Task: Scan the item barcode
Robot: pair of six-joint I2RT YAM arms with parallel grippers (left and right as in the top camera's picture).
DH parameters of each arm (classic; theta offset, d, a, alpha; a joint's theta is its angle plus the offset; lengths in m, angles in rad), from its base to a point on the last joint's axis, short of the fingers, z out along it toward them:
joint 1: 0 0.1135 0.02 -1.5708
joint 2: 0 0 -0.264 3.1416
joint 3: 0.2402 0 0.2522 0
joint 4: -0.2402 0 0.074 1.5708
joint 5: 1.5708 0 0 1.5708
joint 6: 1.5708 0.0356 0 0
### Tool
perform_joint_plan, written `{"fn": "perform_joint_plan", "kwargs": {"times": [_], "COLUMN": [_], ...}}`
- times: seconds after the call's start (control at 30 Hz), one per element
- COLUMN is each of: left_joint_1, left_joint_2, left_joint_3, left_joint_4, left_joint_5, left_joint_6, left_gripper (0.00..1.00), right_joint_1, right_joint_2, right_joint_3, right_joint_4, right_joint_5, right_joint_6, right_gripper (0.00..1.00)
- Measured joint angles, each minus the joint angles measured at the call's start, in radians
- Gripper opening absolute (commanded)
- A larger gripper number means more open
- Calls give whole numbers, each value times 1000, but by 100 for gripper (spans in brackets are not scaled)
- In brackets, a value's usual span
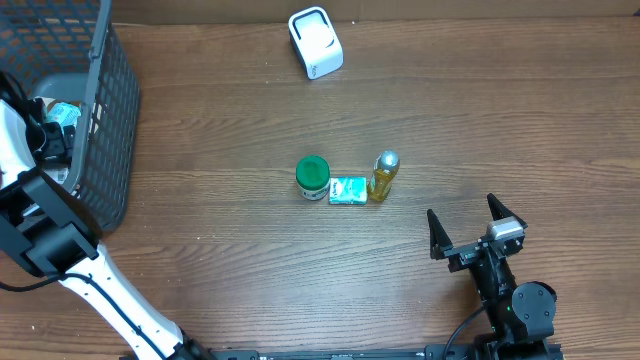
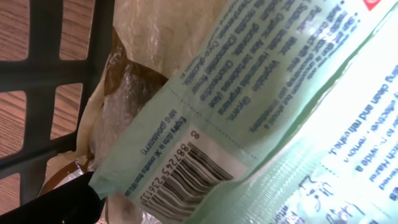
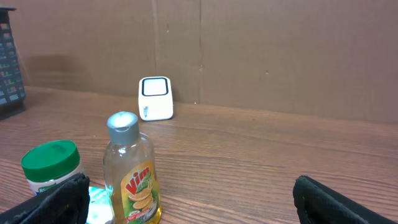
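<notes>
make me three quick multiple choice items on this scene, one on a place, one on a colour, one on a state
1. Where is the white scanner? A in the basket; B at the far edge of the table; C beside the bottle.
2. What colour is the lid of the jar? A red; B green; C blue.
3. How are the right fingers? A shut on the bottle; B shut on the jar; C open and empty.
Answers: B, it stands alone at the far edge; B, the lid is green in both views that show it; C, they are spread wide, touching nothing.
</notes>
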Motion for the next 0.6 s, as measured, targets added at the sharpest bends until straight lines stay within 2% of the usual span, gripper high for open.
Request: {"fn": "perform_joint_plan", "kwargs": {"times": [0.33, 0.6], "left_joint_1": [-17, -53], "left_joint_2": [-3, -11], "left_joint_3": [135, 149], "left_joint_4": [-28, 7], "left_joint_5": [42, 56], "left_joint_6": [-16, -15], "left_gripper": [100, 100], "right_joint_1": [0, 0], "right_joint_2": [0, 0], "right_joint_3": [0, 0], "right_joint_4": [0, 0], "right_joint_5": [0, 0], "right_joint_6": [0, 0], "right_gripper": [100, 100]}}
